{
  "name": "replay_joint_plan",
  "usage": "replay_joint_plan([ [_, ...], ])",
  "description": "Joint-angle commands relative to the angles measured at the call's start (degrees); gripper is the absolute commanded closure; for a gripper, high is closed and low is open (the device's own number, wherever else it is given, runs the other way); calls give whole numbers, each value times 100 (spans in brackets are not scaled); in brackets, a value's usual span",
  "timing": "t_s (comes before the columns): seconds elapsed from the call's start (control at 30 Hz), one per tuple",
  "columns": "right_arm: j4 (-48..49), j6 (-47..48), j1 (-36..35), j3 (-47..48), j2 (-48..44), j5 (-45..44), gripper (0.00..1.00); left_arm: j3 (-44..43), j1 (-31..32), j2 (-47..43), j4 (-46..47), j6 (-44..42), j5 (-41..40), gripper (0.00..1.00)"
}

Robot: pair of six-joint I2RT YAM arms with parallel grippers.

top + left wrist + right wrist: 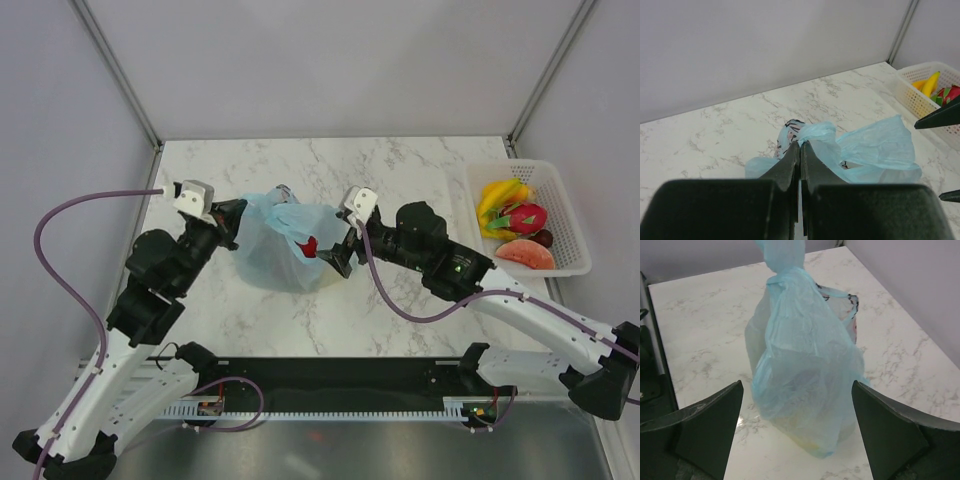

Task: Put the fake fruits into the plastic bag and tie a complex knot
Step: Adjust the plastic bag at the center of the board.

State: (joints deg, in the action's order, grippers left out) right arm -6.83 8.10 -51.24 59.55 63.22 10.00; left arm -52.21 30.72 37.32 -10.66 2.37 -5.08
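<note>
The left pincer (800,150) is clamped on the twisted top of the crinkly, translucent blue plastic bag (805,380), which bulges on the marble desk (400,170). The right pincer (797,385) gapes just beside it. Glossy fake fruits (512,215) lie in the mesh basket (570,225).

plastic bag (272,258) blocking table (400,170) centre, basket (570,225) at right edge
</note>
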Motion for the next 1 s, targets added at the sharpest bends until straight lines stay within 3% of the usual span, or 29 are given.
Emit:
replay_joint_plan([
  [0.0, 288, 719, -140, 443, 146, -920, 2, -44, -22, -111, 81, -474, -283, 98],
  [0.37, -477, 1387, -1106, 1927, 1542, -1834, 2, -316, -22, 21, 20, -694, -722, 98],
  [0.8, -135, 1765, -1248, 2087, 2598, -3425, 2, -440, -22, -5, -103, -694, -678, 98],
  [0.93, -64, 1783, -1099, 2096, 2599, -3549, 11, -396, -22, -58, -112, -729, -678, 98],
  [0.97, -73, 1809, -1072, 2052, 2529, -3601, 21, -387, -22, -58, -121, -747, -704, 98],
])
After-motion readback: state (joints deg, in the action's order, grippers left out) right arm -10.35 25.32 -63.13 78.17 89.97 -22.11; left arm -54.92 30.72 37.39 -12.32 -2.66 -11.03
